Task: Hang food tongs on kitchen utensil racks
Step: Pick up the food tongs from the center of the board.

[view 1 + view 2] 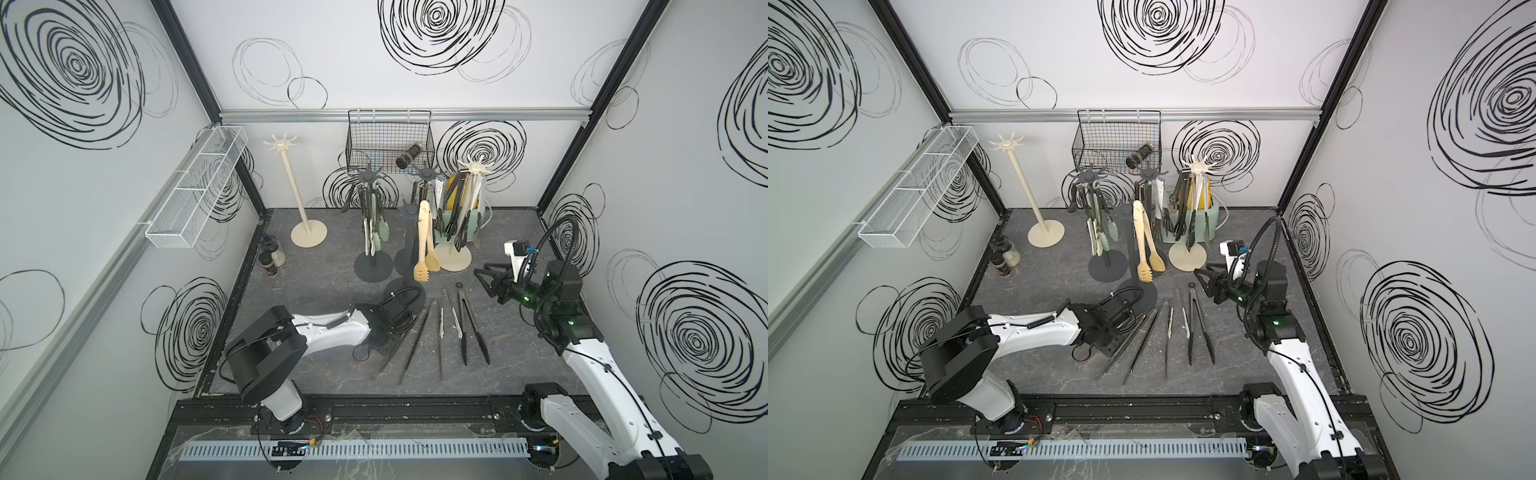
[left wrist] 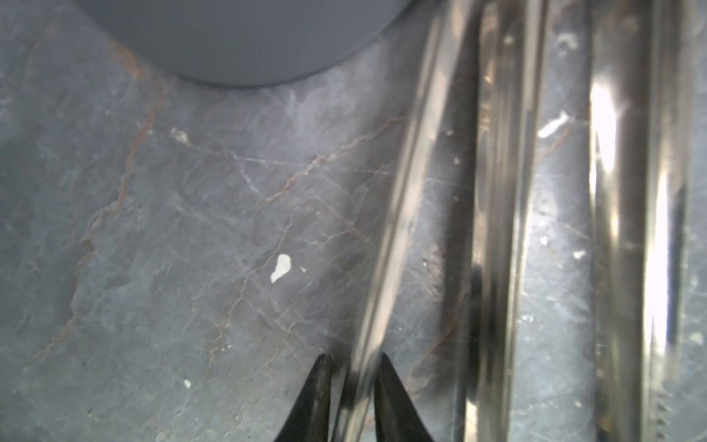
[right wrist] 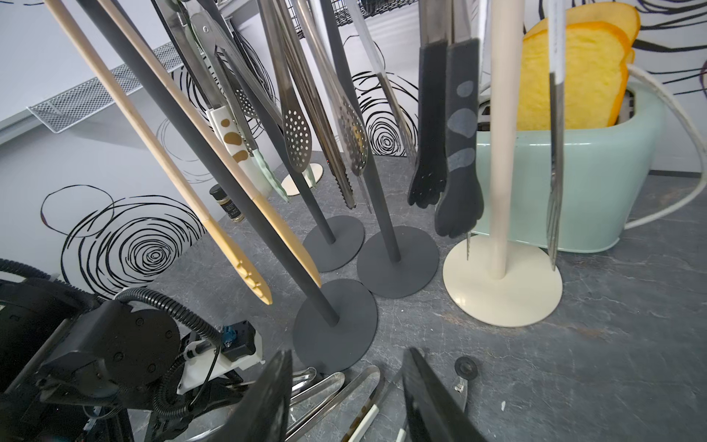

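Left jaws: your two black fingertips (image 2: 384,386) stand close together, one on each side of a single arm of the steel tongs (image 2: 401,214), right down at the surface (image 2: 153,229). A sliver of gap shows beside one tip, so you cannot tell whether the pinch is made.
Right jaws: part open and empty, hovering to the right of the lying row and facing the racks.
Steel tongs: flat on the surface at the left end of that row, their far end just beside the round base of the near grey rack (image 1: 409,212).
Rest of the row: a few slim pairs lie side by side to the right, the black tongs (image 1: 471,328) last. None is hung.
Done: the wooden tongs (image 1: 424,237) hang from the near grey rack. The left grey rack (image 1: 368,178), the far grey rack (image 1: 424,174) and the loaded cream rack (image 1: 473,166) each carry a bunch.
Unused: the bare cream rack (image 1: 281,144) at far left holds nothing.
Progress: by my reading you are well past half, with only the lying row to go.
Next: if the grip proves firm, lift the steel tongs by that arm and take them to a free hook. The near grey rack looks the least crowded within reach.
Risk: held by one arm, the pair may swing or slip.
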